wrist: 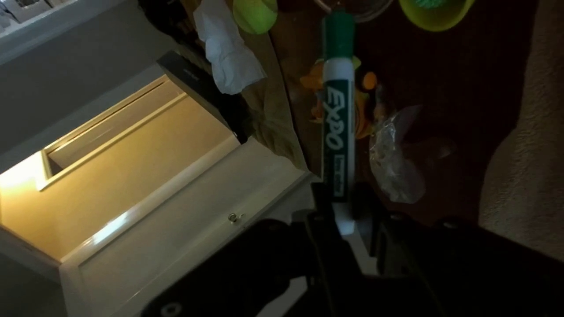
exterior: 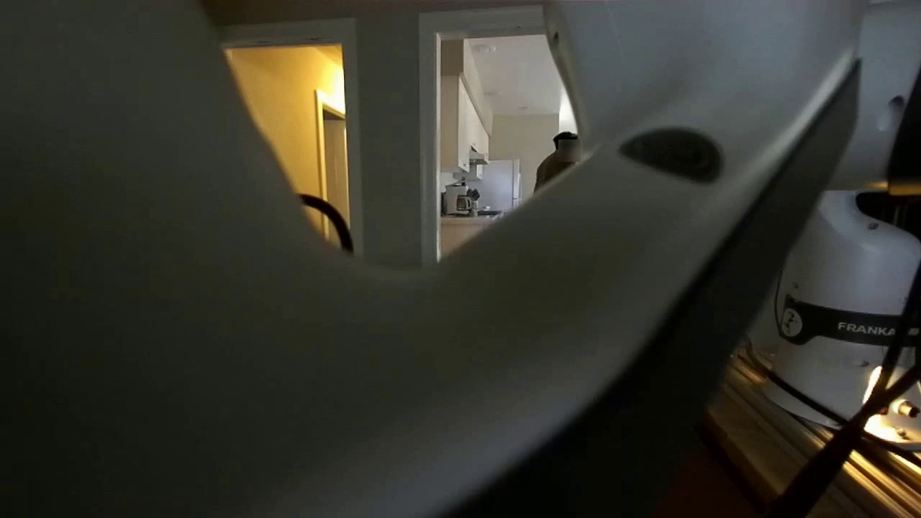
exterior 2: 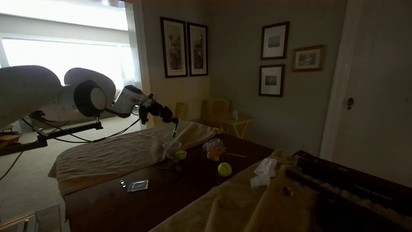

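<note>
My gripper (wrist: 341, 204) is shut on one end of a white Expo marker (wrist: 338, 119) with a green cap. The cap points away from the fingers. In an exterior view my gripper (exterior 2: 175, 121) holds the marker (exterior 2: 174, 131) tilted steeply downward, above the table. Just below it in that view are a clear round container (exterior 2: 172, 146) and a small yellow-green cup (exterior 2: 181, 155). The wrist view shows green stuff in this cup (wrist: 434, 25). A clear plastic bag (wrist: 394, 163) and orange pieces (wrist: 363, 112) lie beyond the marker. A pale arm link (exterior: 432, 345) hides my gripper in an exterior view.
A tennis ball (exterior 2: 224, 169) and a flat packet (exterior 2: 137, 185) lie on the dark table (exterior 2: 106, 206). A beige towel (exterior 2: 122, 154) covers the far side. White tissue (exterior 2: 264, 172) lies on a brown towel (exterior 2: 206, 206), near a long black box (exterior 2: 347, 180).
</note>
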Robot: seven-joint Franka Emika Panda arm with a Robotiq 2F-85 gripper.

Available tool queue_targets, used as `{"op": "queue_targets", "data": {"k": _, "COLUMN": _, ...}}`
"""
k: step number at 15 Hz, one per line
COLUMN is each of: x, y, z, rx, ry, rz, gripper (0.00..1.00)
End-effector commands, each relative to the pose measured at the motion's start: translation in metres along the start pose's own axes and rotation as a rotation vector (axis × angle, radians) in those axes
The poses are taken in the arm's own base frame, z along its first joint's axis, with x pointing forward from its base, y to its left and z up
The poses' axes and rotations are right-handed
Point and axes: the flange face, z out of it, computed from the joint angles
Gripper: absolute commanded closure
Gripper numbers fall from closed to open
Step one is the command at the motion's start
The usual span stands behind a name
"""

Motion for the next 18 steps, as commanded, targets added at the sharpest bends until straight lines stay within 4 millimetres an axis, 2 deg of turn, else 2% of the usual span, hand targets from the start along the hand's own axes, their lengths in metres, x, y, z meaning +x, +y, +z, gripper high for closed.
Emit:
{"op": "queue_targets", "data": {"k": 1, "x": -0.009, "y": -0.009, "z": -0.008, "rx": 0.041, "ry": -0.039, "rz": 0.025, "gripper": 0.95}}
{"op": "queue_targets", "data": {"k": 5, "x": -0.019, "y": -0.014, "z": -0.010, "rx": 0.044, "ry": -0.076, "rz": 0.027, "gripper": 0.95}}
{"op": "queue_targets", "data": {"k": 18, "x": -0.035, "y": 0.005, "z": -0.002, "rx": -0.104, "ry": -0.209, "rz": 0.062, "gripper": 0.95}}
